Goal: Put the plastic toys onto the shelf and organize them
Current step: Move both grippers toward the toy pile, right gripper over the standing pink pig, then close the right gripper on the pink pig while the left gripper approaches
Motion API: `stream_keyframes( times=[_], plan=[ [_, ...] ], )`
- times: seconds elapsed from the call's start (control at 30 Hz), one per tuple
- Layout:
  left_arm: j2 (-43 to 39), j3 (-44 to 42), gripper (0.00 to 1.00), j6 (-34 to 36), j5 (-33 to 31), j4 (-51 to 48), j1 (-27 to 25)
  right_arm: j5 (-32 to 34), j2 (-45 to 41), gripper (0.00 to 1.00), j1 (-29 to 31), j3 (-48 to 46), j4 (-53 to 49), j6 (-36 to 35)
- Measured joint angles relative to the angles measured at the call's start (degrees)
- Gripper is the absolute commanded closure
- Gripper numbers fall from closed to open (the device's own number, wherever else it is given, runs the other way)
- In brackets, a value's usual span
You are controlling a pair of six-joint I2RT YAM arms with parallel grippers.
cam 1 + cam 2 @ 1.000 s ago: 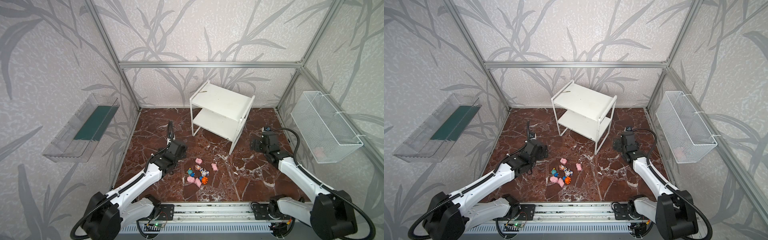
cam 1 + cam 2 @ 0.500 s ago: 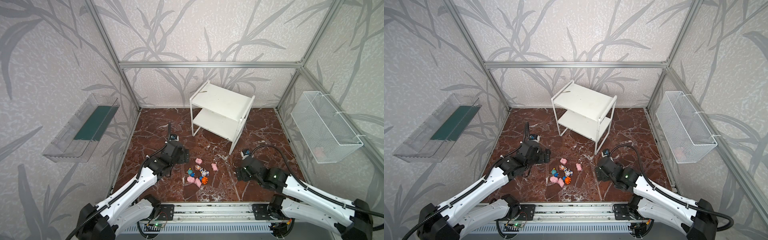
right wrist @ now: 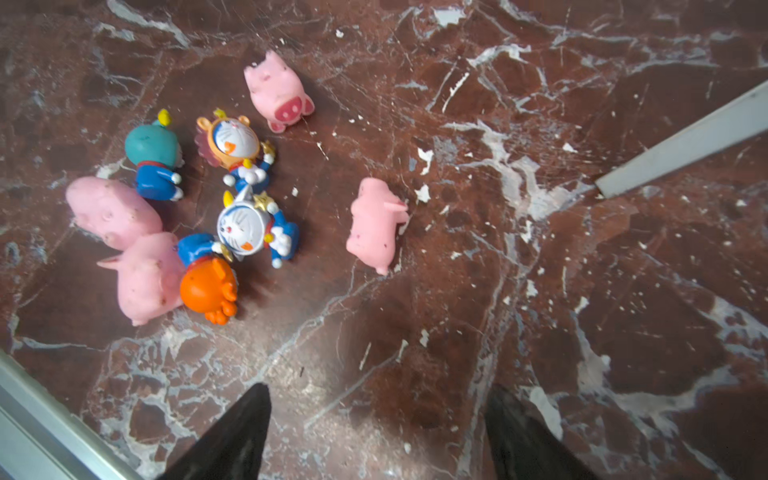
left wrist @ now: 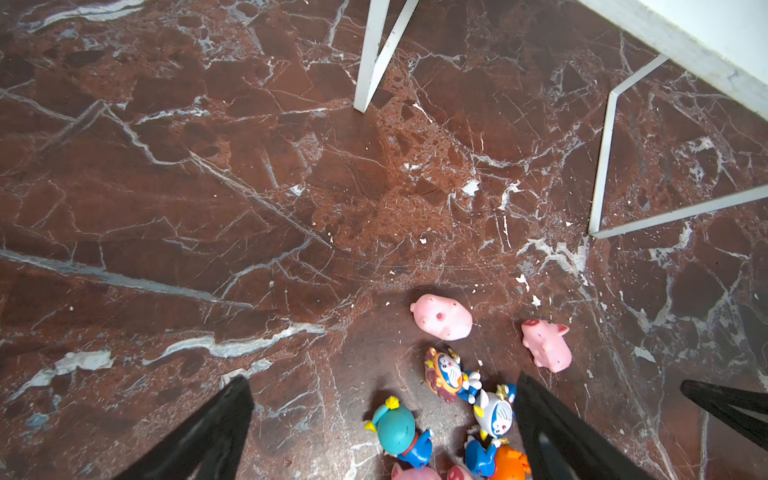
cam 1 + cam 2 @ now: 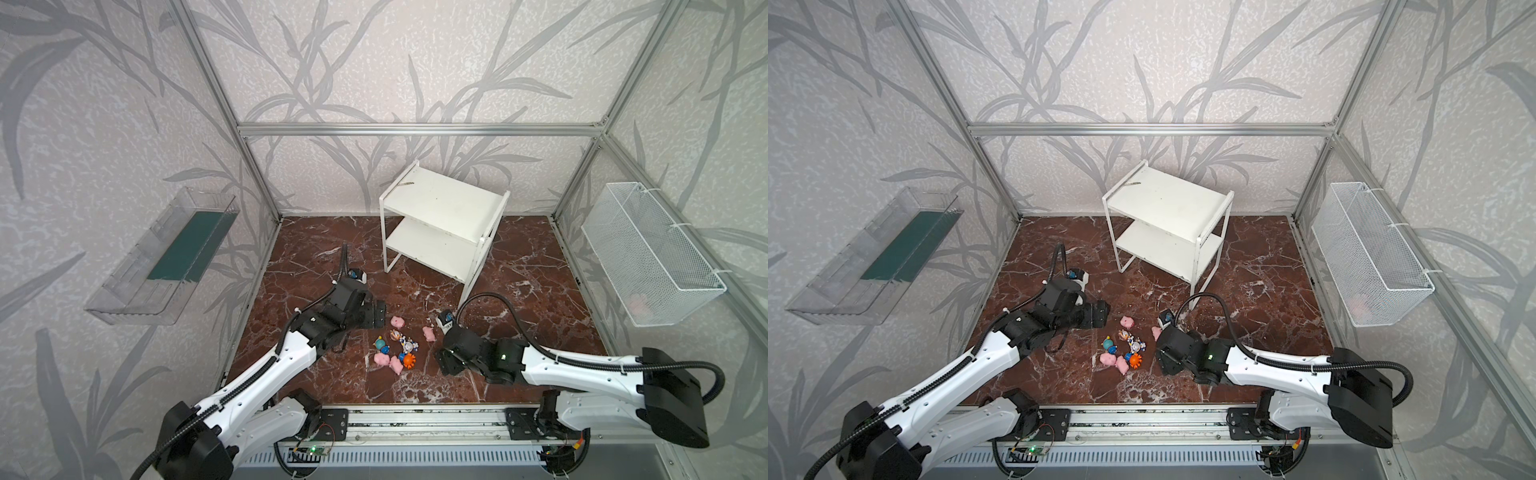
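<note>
Nearest the viewer, both arms lean in low over the dark red marble surface (image 5: 532, 266). The right hand (image 3: 378, 388) hangs just above it, its two black fingers apart with nothing between them. The left hand (image 4: 382, 380) is spread wide and is likewise empty.

Between the two hands lie the plastic toys (image 5: 395, 347), all but one in a loose heap on the surface, none gripped. One round pink pig (image 3: 376, 224) lies on its side, apart from the heap and closest to the right hand. The blue-white cartoon figurines (image 3: 245, 226) lie toppled and close-packed, with two more pigs against them.

Assessment: all the toys look light. The pigs look soft and rubbery, so they should give under a squeeze; take them across the belly. The figurines look hard and glossy, and are likely to slip or twist; grip the body, not the spiky headgear.

Farther back stands the small white two-tier shelf (image 5: 440, 199), well apart from the heap. Neither board carries a toy.
</note>
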Motion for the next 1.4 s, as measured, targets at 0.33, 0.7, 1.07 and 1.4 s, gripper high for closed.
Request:
stream_keyframes(
  times=[0.33,0.7,1.07,1.4],
  plan=[
    [-3.1,-0.35,0.01,0.0,0.07,-0.11,0.0,0.22,6.03,0.44,-5.14,0.52,6.51,1.88],
    [-3.06,-0.63,0.01,0.0,1.14,0.28,0.0,-3.45,13.49,0.45,-9.88,0.55,12.07,2.08],
    [-3.06,-0.63,0.01,0.35,1.75,0.87,0.0,-6.95,17.0,0.44,-10.75,1.51,15.98,1.95],
    [-3.06,-0.63,0.01,0.39,1.97,1.09,0.0,-12.61,19.65,0.47,-10.67,2.16,20.72,0.96]
  ],
)
